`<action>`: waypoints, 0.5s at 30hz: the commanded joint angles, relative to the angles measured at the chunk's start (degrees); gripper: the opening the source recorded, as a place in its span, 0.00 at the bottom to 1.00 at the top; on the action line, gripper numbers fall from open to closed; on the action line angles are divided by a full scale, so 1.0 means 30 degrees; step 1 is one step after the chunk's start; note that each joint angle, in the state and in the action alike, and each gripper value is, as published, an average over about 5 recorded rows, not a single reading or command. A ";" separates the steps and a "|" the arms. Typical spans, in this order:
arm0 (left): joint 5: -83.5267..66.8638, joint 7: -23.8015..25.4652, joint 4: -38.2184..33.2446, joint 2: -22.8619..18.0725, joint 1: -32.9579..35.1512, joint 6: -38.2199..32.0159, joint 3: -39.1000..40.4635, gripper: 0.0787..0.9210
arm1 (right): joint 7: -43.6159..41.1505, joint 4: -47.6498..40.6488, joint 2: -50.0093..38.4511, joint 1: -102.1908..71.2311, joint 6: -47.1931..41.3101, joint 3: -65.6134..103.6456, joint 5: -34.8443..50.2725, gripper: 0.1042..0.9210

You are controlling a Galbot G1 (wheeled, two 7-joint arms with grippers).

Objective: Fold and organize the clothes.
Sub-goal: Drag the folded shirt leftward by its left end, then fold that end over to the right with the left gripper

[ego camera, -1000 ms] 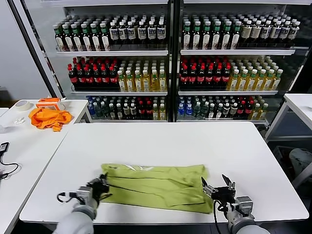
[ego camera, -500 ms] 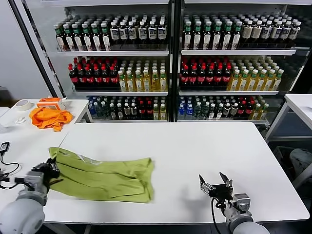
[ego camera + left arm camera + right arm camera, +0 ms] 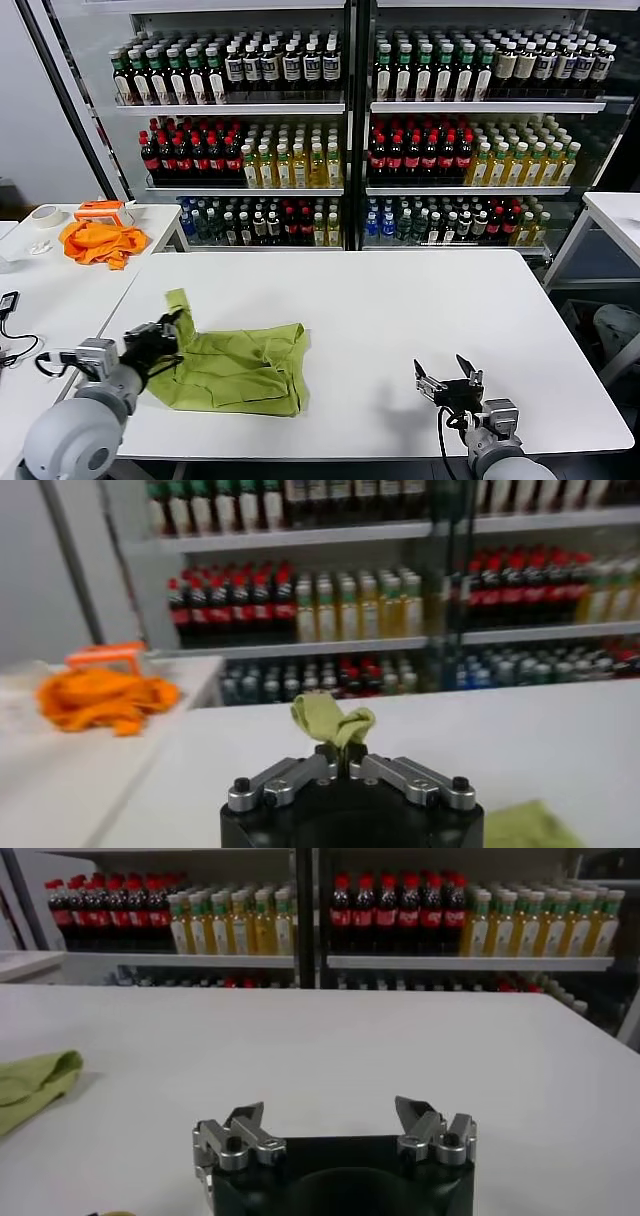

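One crumpled yellow-green cotton T-shirt (image 3: 235, 362). One bright orange cloth heap (image 3: 98, 242) at ten o'clock. One white tape roll (image 3: 45, 215). Two black metal grippers: left (image 3: 160, 340), right (image 3: 447, 380). Three white tables. Bottles beyond counting.

Grey rounded forearms end in black hands (image 3: 165, 338) with silver, screw-fastened fingers (image 3: 432, 1130) and black cables.

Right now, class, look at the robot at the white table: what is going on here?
The robot is part-way through folding a light yellow-green T-shirt on the white table. Its left gripper, jaws shut, pinches an edge of the shirt and holds that edge lifted at the table's left side, while the rest lies bunched on the surface. The right gripper hangs near the table's front right with open jaws, holding nothing. An orange garment lies on a side table to the left.
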 commanded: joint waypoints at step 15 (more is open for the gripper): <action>-0.0682 -0.0694 0.1286 -0.2854 -0.2676 0.0103 0.5020 0.03 | -0.0023 -0.0432 0.0211 0.0320 0.0037 -0.0191 -0.0332 0.88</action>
